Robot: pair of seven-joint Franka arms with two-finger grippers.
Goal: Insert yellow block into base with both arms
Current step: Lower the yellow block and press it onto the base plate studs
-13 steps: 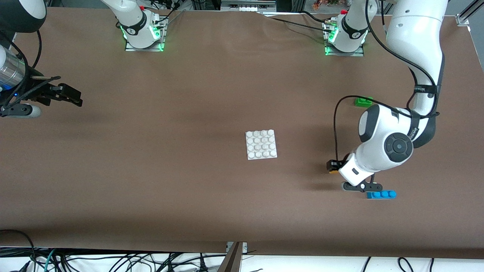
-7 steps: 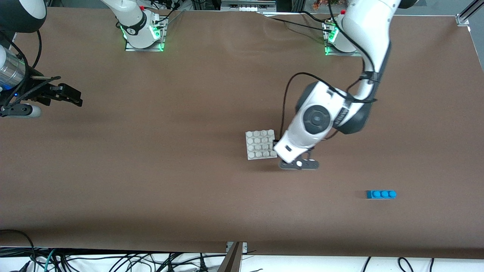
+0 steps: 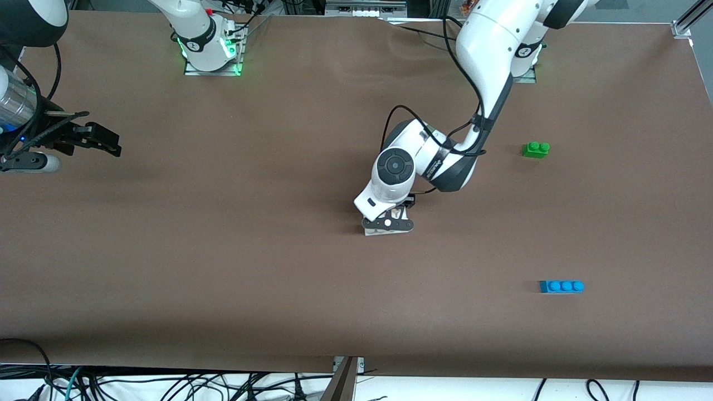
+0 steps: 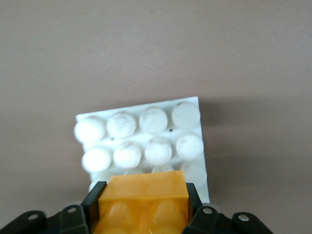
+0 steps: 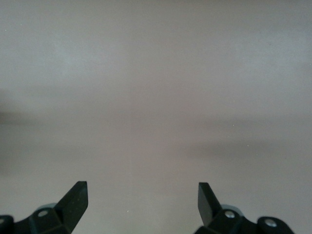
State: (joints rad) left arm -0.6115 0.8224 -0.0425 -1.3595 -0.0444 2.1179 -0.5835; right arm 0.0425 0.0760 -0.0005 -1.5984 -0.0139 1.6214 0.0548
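A brown table (image 3: 223, 267) filled the scene. The left gripper (image 4: 144, 207) hung over the base (image 4: 141, 141), clenched on the yellow block (image 4: 144, 200). The right gripper (image 5: 142, 195) waited over bare table at the right arm's end, fingers spread and empty. The step in hand looked like alignment above the studs; next would call for squaring the block to the grid and pressing straight down, perhaps with the right arm steadying the base. No readable writing showed.

Three bricks: yellow block (image 4: 141, 202), green brick (image 3: 536, 149), blue brick (image 3: 561, 286); one base (image 4: 146, 141).
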